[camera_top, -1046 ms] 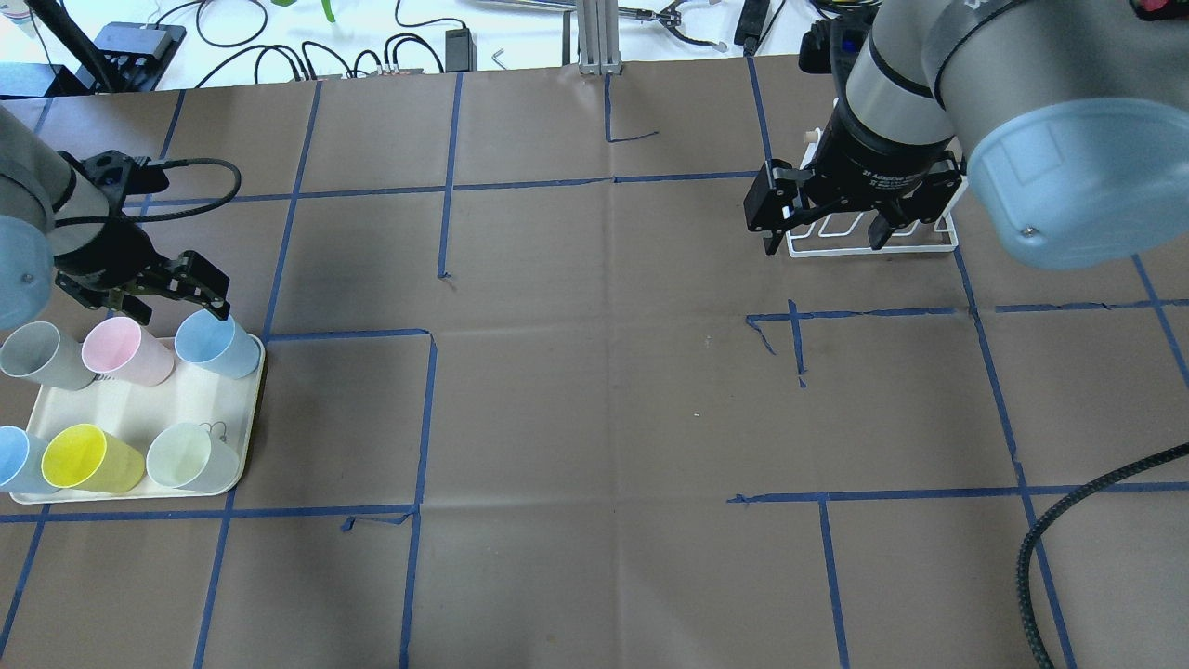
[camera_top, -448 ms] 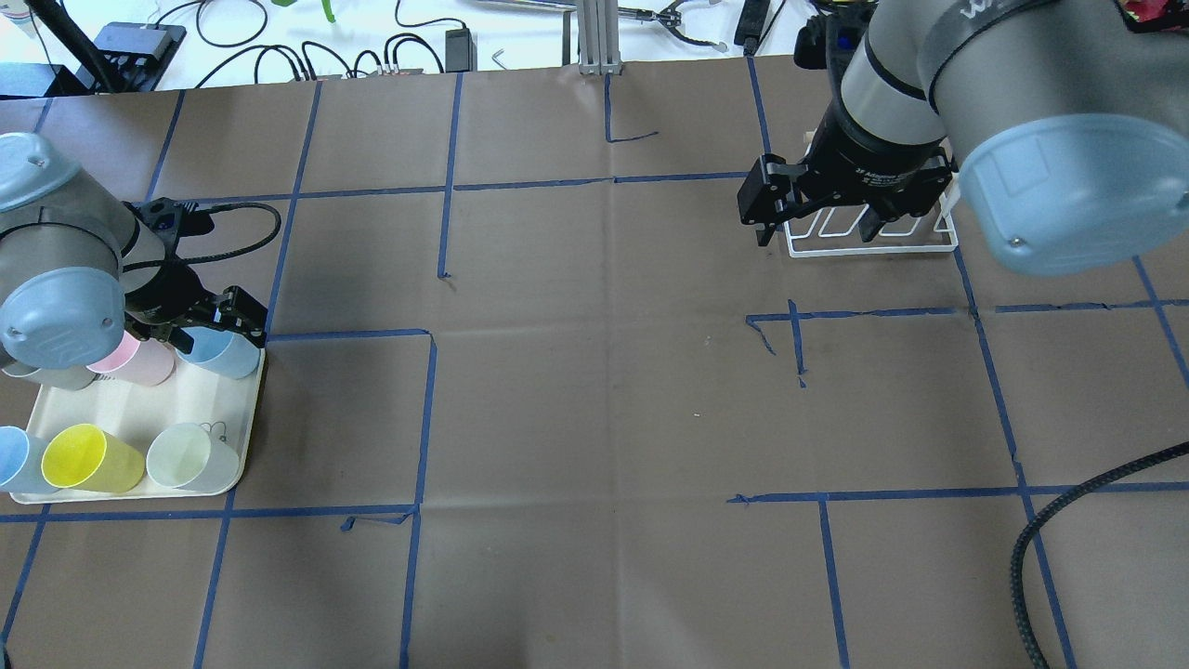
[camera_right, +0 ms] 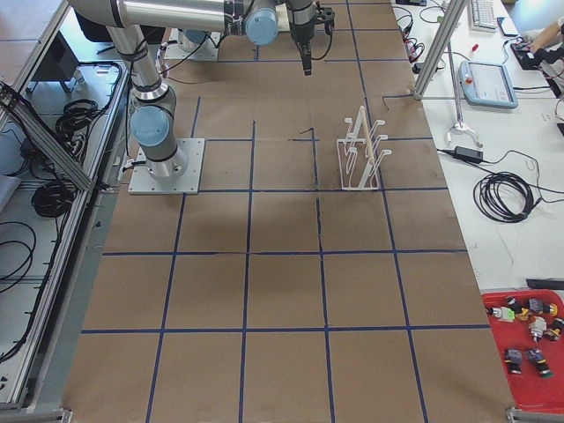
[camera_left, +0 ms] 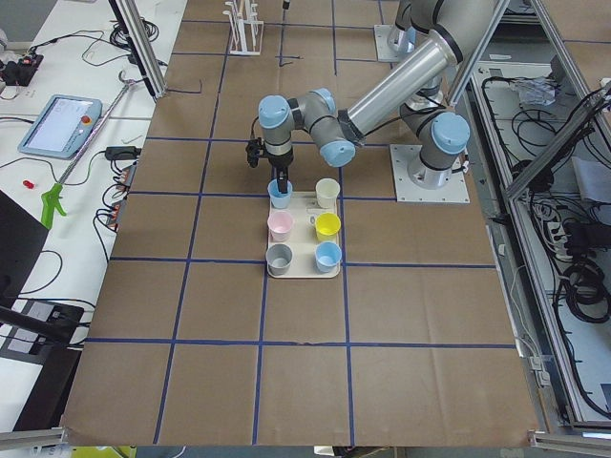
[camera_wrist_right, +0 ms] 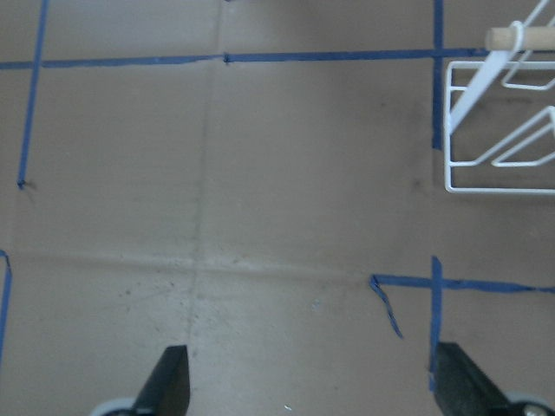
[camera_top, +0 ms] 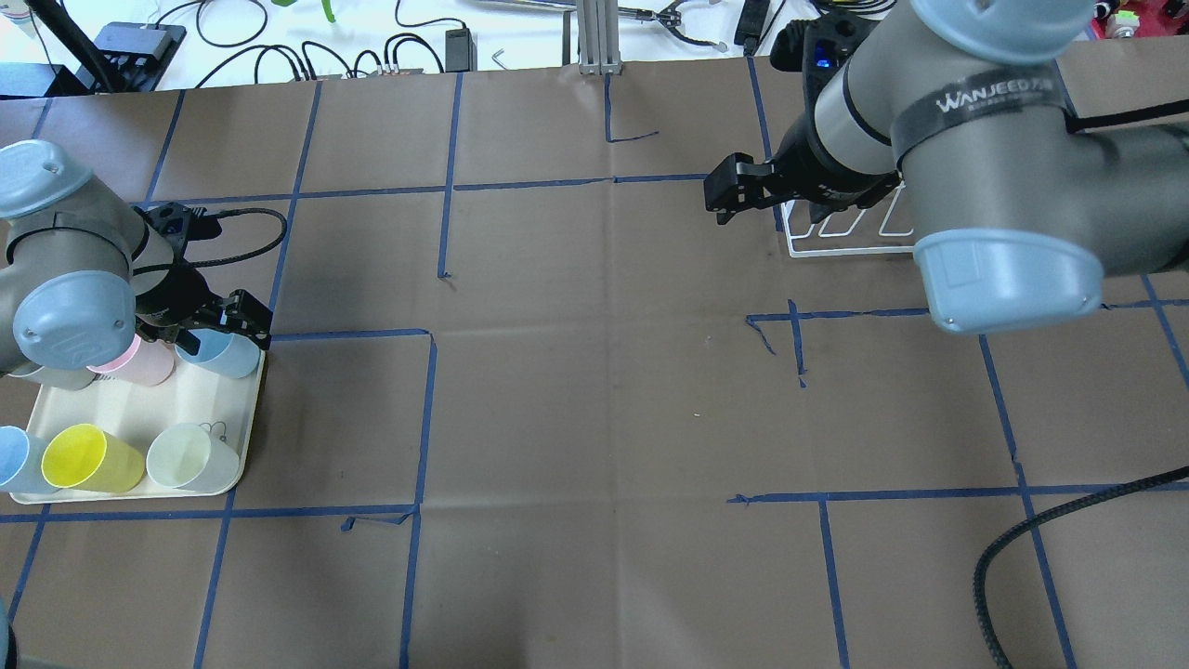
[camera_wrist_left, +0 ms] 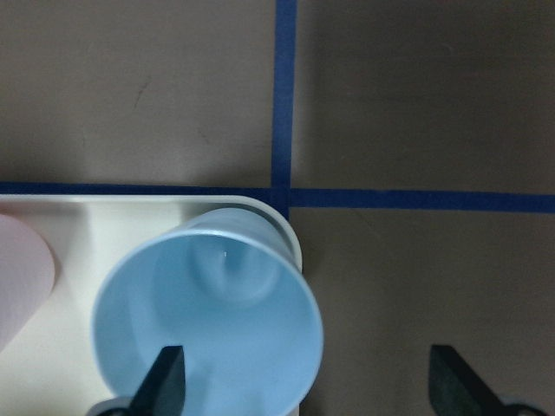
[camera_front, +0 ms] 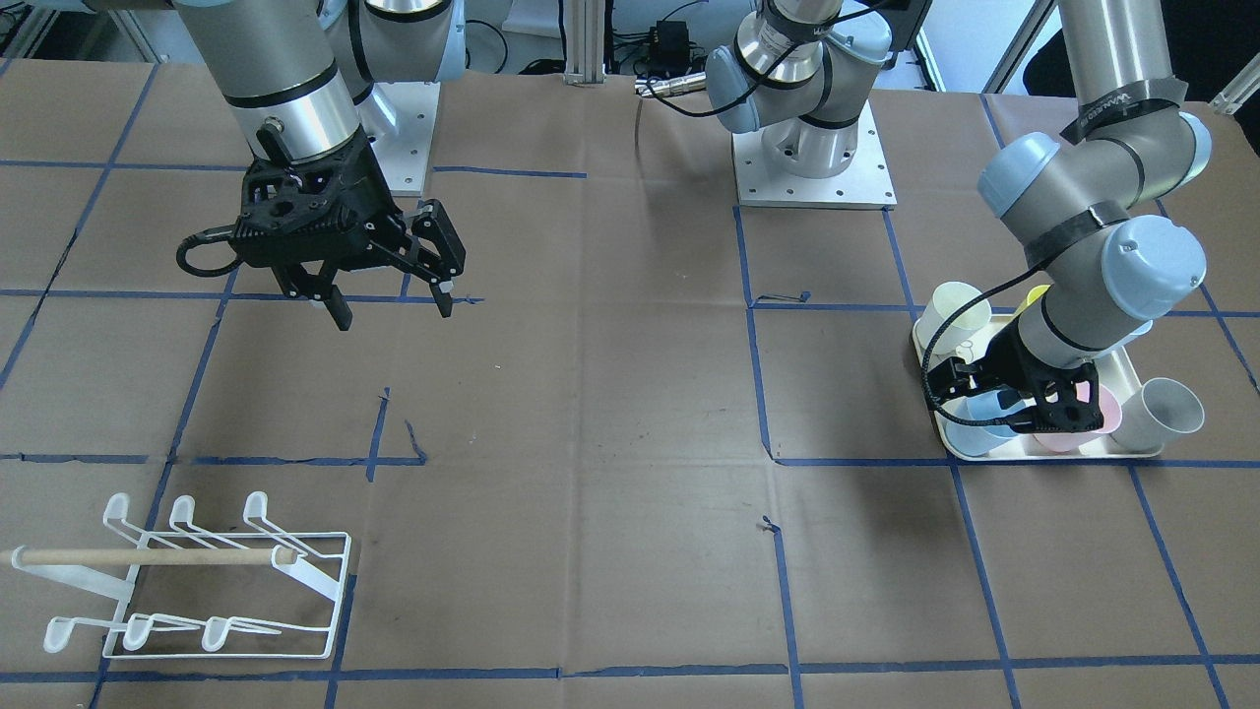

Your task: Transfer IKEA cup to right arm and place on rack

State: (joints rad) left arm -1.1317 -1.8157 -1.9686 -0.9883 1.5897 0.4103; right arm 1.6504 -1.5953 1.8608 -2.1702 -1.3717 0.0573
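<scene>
Overhead view, read left to right. The left gripper [camera_wrist_left: 308, 374] hangs pointing down over the cream tray [camera_top: 130, 409], at the corner farthest from the robot and nearest the middle of the surface [camera_top: 594, 418]. The blue cup [camera_wrist_left: 208, 321] stands there upright, mouth up, just beside a pink cup [camera_top: 149, 364]. A yellow cup [camera_top: 88, 458], a pale green cup [camera_top: 190, 455] and a second blue cup [camera_top: 11, 460] sit in the near row. The gripper is spread wide and holds nothing. In the wrist view one finger is over the cup's mouth, or just inside it, and the other is well outside the rim over bare surface, so the cup's outer wall lies between them. Whether either finger touches the wall cannot be told. The cup's long axis is vertical, in line with the gripper's approach. As I judge it, the coming grasp turns on closing across that one wall, not around the whole cup. The middle of the surface is brown paper with blue tape lines. Far right, the right gripper [camera_front: 394, 311] is also spread and holds nothing, above the surface near the white wire rack [camera_front: 157, 556]. It is well apart from the cup, so the left arm is much the nearer. Transfer not yet begun.
</scene>
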